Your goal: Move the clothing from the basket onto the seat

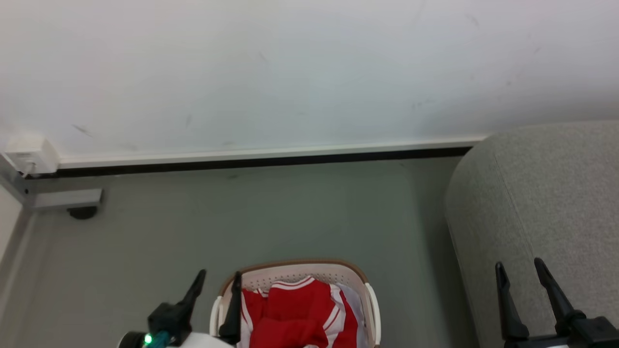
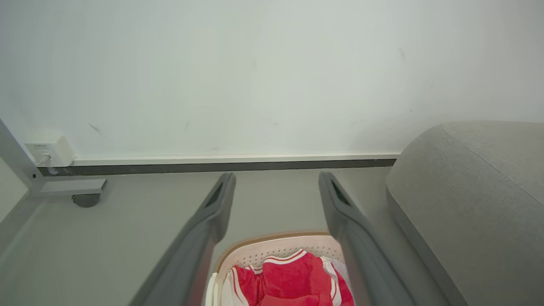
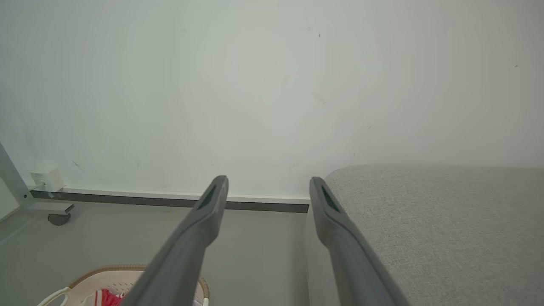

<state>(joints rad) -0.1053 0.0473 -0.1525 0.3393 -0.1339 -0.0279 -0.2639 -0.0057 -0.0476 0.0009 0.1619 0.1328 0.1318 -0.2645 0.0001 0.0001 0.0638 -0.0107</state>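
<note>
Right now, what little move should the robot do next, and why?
Probably lower the left gripper into the basket, onto the clothing. Its jaws stand open and it hangs at the basket's left rim; the right gripper is farther off, by the seat.

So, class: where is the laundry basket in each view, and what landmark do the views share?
Head view: laundry basket bottom centre.
Left wrist view: laundry basket bottom centre.
Right wrist view: laundry basket bottom left.
Shared landmark: white wall box, left edge.
</note>
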